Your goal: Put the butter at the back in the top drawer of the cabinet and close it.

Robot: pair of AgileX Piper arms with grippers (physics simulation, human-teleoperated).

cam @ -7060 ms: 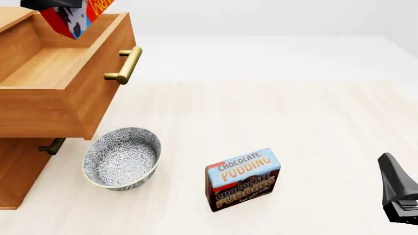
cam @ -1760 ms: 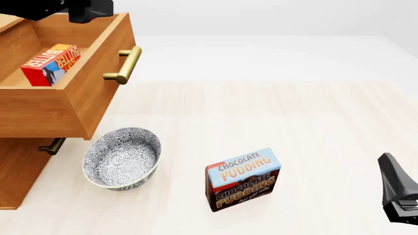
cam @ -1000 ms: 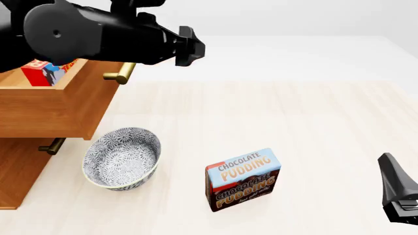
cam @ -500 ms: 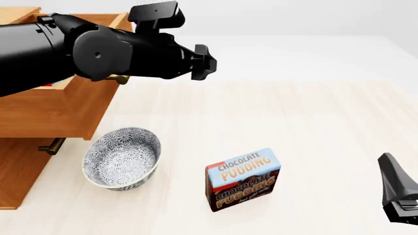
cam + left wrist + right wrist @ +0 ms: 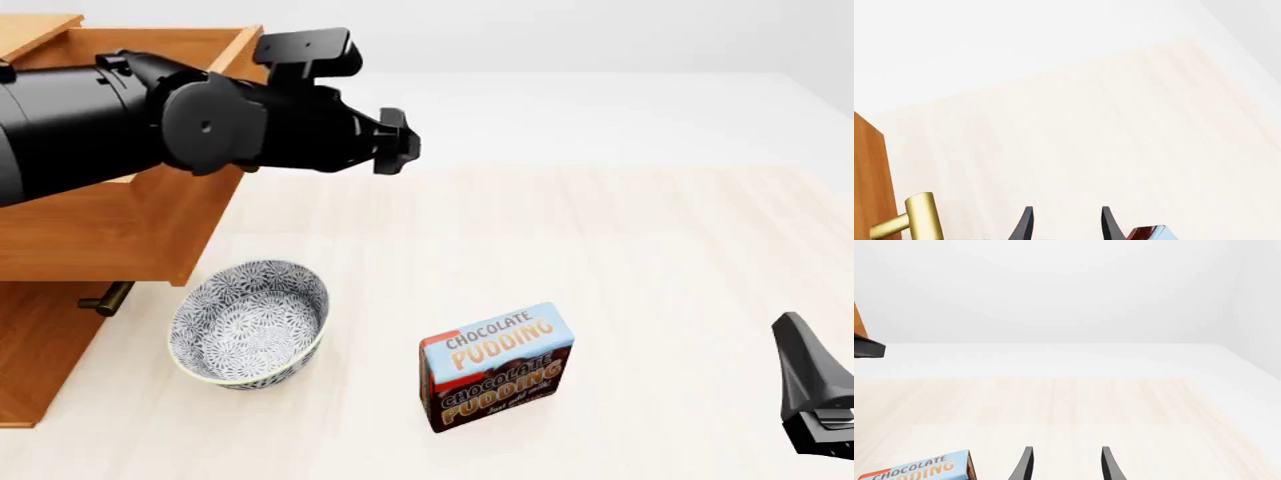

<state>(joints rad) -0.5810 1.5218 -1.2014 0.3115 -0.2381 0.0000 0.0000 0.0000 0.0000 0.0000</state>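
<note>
A: Left hand [image 5: 396, 148]?
B: Fingers spread, nothing between them. It hangs just right of the pulled-out top drawer [image 5: 134, 225], above the worktop [image 5: 641, 260]; its brass handle [image 5: 911, 220] shows in the left wrist view.
A: The butter?
B: Cannot tell; the left arm covers the drawer's inside. The cabinet [image 5: 34, 340] stands far left.
A: Right hand [image 5: 1065, 465]?
B: Spread, empty, low at near right. Pudding box [image 5: 497, 366] near centre, patterned bowl [image 5: 250, 322] to its left.

The left arm [image 5: 147, 135] hides the top drawer's [image 5: 120, 225] inside and handle; the right gripper [image 5: 817, 400] is cut off at the frame edge.
</note>
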